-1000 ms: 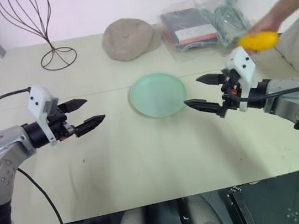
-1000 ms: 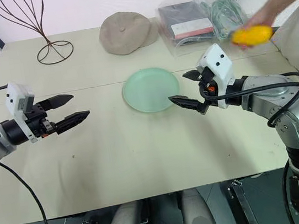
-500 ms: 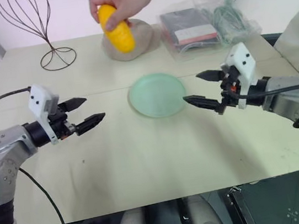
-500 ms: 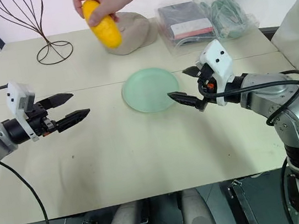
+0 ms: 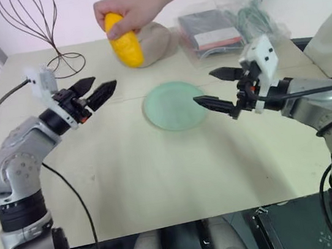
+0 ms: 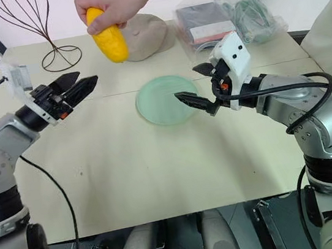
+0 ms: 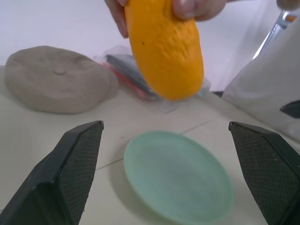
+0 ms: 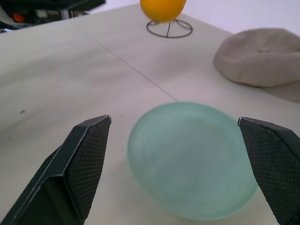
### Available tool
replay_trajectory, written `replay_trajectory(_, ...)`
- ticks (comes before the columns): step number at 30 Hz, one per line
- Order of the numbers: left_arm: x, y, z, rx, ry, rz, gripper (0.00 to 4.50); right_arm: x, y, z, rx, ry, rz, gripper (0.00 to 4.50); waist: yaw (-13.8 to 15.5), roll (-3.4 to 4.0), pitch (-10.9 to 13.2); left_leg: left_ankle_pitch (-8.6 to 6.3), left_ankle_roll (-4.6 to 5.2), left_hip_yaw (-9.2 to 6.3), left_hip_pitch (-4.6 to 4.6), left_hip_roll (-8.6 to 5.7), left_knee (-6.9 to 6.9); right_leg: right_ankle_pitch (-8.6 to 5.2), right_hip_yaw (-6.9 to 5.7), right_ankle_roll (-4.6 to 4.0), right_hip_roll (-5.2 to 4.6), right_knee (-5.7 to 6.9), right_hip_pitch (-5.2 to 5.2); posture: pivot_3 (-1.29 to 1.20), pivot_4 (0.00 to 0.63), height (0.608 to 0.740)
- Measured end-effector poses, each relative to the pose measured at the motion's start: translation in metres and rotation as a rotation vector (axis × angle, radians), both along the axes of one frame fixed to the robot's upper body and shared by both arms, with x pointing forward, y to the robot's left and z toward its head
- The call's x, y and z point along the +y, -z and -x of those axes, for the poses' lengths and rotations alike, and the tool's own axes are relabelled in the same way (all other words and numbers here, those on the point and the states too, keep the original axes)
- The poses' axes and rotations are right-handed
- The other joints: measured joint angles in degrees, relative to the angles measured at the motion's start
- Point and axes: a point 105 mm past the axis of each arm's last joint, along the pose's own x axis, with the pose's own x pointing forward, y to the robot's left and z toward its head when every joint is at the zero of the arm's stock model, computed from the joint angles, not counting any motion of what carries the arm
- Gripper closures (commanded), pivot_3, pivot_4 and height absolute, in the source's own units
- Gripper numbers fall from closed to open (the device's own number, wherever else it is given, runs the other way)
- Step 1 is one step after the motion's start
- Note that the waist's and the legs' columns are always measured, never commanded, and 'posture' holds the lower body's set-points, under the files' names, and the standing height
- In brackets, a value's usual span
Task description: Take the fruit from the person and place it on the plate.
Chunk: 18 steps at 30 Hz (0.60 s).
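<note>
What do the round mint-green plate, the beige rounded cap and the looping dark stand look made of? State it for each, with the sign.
Round mint-green plate: probably frosted glass or translucent plastic, matte; its surface looks soft and cloudy.
Beige rounded cap: fabric, likely wool or felt; dull, with a top button and a slumped shape.
Looping dark stand: thin metal wire, dark finish; slender bent loops rise from a ring base.

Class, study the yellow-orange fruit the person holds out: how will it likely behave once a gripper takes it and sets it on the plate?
The fruit looks firm and keeps its shape in the person's hand, so it is probably stiff, not floppy. Its rounded shape may slip between narrow fingers. Being oblong, it could roll on the flat plate.
</note>
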Motion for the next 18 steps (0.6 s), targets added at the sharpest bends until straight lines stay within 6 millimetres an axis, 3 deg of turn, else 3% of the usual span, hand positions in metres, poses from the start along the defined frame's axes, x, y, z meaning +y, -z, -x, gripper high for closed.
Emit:
replay_trajectory(5, -0.005, -0.012, -0.019, 0.01, -0.013, 0.05, 0.0, 0.001, 0.0, -0.001, 0.0, 0.003, -0.005, 0.06, 0.07, 0.0, 0.0, 0.01, 0.0, 0.01, 0.01, -0.05, 0.01, 0.0, 0.0, 0.0, 0.05, 0.01, 0.01, 0.0, 0.15, 0.74)
replay_trajectory(9, -0.007, -0.006, -0.034, 0.045, -0.027, 0.073, 0.0, 0.001, 0.0, -0.001, -0.002, 0.01, -0.006, 0.06, 0.07, 0.0, 0.0, 0.01, 0.0, 0.01, 0.01, -0.05, 0.01, 0.0, 0.0, 0.0, 0.05, 0.02, 0.0, 0.0, 0.15, 0.74)
replay_trajectory(13, -0.016, 0.0, -0.039, 0.071, -0.001, 0.09, 0.0, 0.001, -0.001, -0.001, -0.007, 0.019, -0.005, 0.06, 0.08, 0.0, 0.0, 0.01, 0.0, 0.0, 0.0, -0.05, 0.02, 0.0, 0.01, 0.0, 0.02, 0.02, 0.0, 0.0, 0.15, 0.74)
replay_trajectory(18, -0.024, -0.01, -0.04, 0.048, 0.039, 0.102, 0.0, 0.001, -0.001, 0.0, -0.005, 0.024, -0.007, 0.06, 0.07, 0.0, 0.0, 0.01, 0.0, 0.0, 0.0, -0.05, 0.02, 0.0, 0.01, 0.0, 0.0, 0.02, -0.01, 0.0, 0.15, 0.74)
